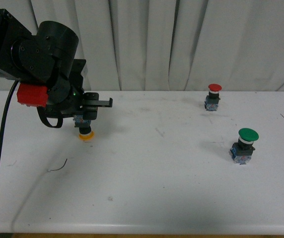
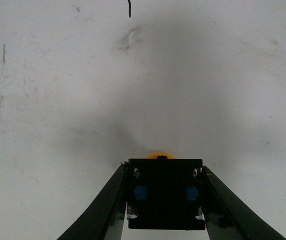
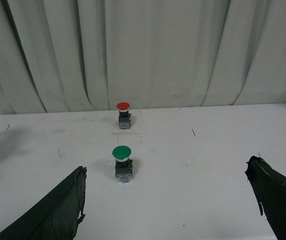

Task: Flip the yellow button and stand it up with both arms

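Front view: left gripper (image 1: 86, 120) clamps the yellow button (image 1: 86, 135) cap-down near the bench's (image 1: 147, 188) far left corner; can't tell if the cap touches the surface. Red button (image 1: 213, 96) stands upright toward the far right corner, green button (image 1: 245, 145) nearer, by the right edge. Left wrist view adds the underside: black block w/ two blue squares, fingers (image 2: 100, 212) pressed on both sides, cap only a yellow sliver beyond. Only the right wrist view shows the right gripper (image 3: 168, 200): spread wide, nothing between.
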Tool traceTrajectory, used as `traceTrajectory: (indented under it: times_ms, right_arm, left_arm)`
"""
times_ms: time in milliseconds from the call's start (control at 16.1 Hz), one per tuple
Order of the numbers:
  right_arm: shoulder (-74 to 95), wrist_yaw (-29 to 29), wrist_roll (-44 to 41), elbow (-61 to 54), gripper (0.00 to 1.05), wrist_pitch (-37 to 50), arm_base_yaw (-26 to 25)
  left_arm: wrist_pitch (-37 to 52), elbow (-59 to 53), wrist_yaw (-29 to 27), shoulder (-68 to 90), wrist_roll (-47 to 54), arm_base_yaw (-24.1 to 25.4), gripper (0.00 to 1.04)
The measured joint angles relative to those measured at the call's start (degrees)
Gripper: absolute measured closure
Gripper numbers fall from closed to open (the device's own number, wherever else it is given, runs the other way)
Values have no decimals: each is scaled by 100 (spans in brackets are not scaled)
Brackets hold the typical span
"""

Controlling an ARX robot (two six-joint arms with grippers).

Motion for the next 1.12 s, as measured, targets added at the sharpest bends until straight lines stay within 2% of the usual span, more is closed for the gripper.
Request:
traceTrajectory:
  times_ms: [312,374,436,498,685,748,872,997,1121]
  right_arm:
    - [0,-2,0,0,6,0,0]
    - [0,-2,0,0,6,0,0]
    - [0,0,0,0,6,0,0]
    - [0,-2,0,0,6,-2,0]
    - [0,-2,0,0,6,0,0]
    - [0,-2,0,0,6,0,0]
    - [0,-2,0,0,6,-2,0]
    - [0,-2,0,0,6,-2,0]
    - [0,-2,0,0,6,-2,0]
  left_arm:
    - [7,-13,57,-20,-61,-72,69]
    - [339,-787,490,-776,-352,-129,69]
    - [922,-2103,680,-2612,-450,-223,69]
    - [979,-3547,656,-4452,-450,-417,69]
    - [1054,-4437,887,-5827,-870,-584,69]
    - [1174,-4548,1095,-5995,-1086,-577,69]
    - [1766,-4811,1873,-6065,-2052,-496,69]
    - [2765,-5169,2734,-6063,-3195,-479,69]
    - [3862,-5335,3213,-5834,-4181,-457,69]
